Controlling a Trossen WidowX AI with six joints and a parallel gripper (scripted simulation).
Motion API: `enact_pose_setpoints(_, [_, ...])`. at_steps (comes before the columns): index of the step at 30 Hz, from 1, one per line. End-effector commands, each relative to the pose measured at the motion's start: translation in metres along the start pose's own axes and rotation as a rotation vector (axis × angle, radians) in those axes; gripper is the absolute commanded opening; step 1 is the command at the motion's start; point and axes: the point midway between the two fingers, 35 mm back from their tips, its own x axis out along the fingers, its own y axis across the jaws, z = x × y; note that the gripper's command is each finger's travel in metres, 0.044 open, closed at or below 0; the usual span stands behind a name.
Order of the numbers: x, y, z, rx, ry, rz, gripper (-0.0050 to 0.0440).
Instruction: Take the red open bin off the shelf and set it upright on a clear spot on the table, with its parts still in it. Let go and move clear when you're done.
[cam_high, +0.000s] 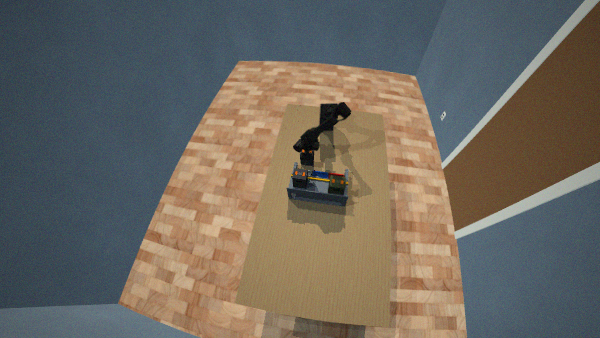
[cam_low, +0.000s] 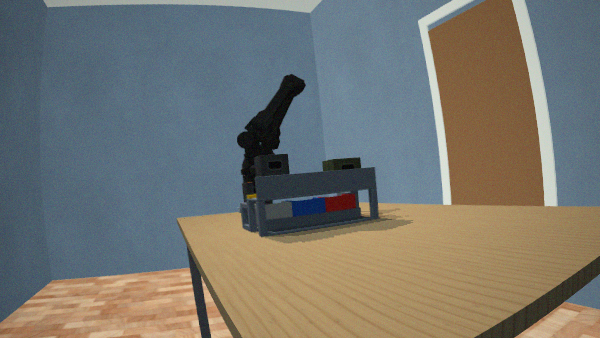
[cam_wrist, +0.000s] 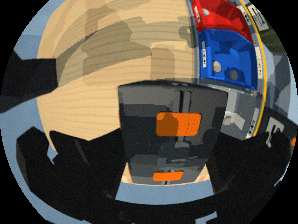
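The red open bin stands in the lower tier of the grey-blue shelf, at one end of a row of bins. A pale part shows inside it in the wrist view; the rest of its inside is cut off. My gripper is shut on a dark grey case with orange latches. It holds the case beside the shelf, near the grey bin's end and away from the red bin. In the exterior view the fingers are mostly hidden behind the shelf.
A blue bin with round parts stands beside the red one, then a grey bin. A yellow bar runs along the shelf. A dark case and a green case stand on top.
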Motion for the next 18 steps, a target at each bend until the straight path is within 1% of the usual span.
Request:
enact_pose_setpoints(1, [-0.0092,-0.009,-0.0024,-0.012,0.023,-0.03,0.0])
enact_pose_setpoints(3, [-0.012,-0.0105,-0.0038,-0.011,0.03,-0.037,0.0])
enact_pose_setpoints(15, [-0.012,-0.0105,-0.0038,-0.011,0.03,-0.037,0.0])
enact_pose_setpoints(16, [-0.0065,-0.0074,-0.0011,-0.013,0.015,-0.023,0.0])
enact_pose_setpoints(18, [-0.0092,-0.009,-0.0024,-0.012,0.023,-0.03,0.0])
